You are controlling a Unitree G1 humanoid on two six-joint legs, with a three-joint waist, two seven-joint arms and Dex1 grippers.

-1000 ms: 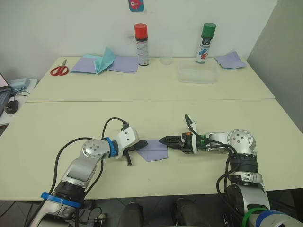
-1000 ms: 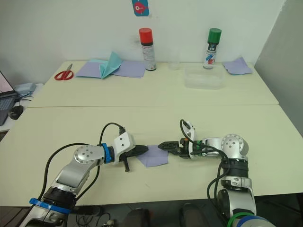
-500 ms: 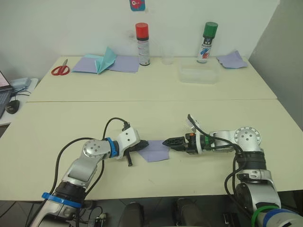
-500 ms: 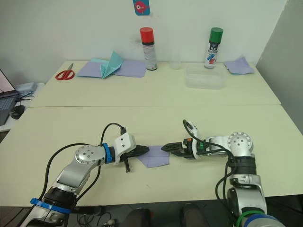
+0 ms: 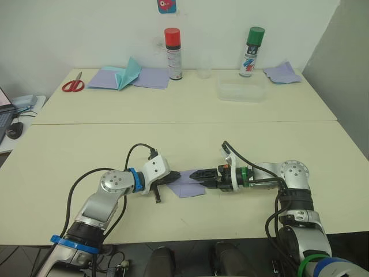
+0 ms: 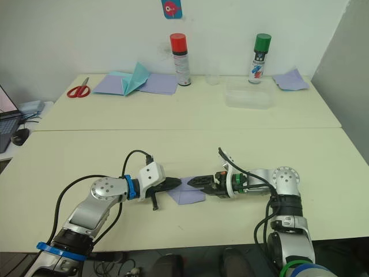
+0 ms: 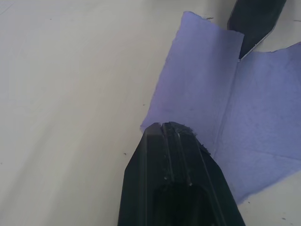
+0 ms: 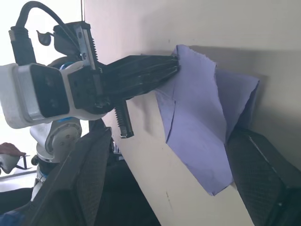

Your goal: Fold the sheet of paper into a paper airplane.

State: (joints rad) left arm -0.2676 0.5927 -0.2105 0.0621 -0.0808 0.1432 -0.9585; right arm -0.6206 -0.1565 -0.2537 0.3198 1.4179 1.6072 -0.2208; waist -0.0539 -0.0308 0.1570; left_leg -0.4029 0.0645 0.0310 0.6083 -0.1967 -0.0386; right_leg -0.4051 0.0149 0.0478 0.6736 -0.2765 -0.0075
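The sheet of paper (image 5: 188, 184) is lavender and lies on the near table between my two grippers, creased down its middle with its halves lifted (image 8: 197, 108). My left gripper (image 5: 176, 176) is shut, its tip (image 7: 170, 126) clamped on the sheet's left edge. My right gripper (image 5: 192, 173) reaches in from the right over the sheet. In the right wrist view its fingers (image 8: 89, 179) stand wide apart, open, with the sheet's right side between them. One right fingertip (image 7: 254, 19) touches the crease line. No finished paper airplane is in view.
On the far table stand a red-capped spray can (image 5: 172, 53), a green-capped can (image 5: 249, 52), a clear plastic container (image 5: 241, 90), red scissors (image 5: 72, 85), a teal folded paper (image 5: 130, 73) on lavender sheets, and a lavender scrap (image 5: 281, 73). A mouse (image 5: 12, 130) sits far left.
My right gripper drew back slightly to the right, then came left again and now reaches over the sheet. The left gripper has stayed in place on the sheet's edge.
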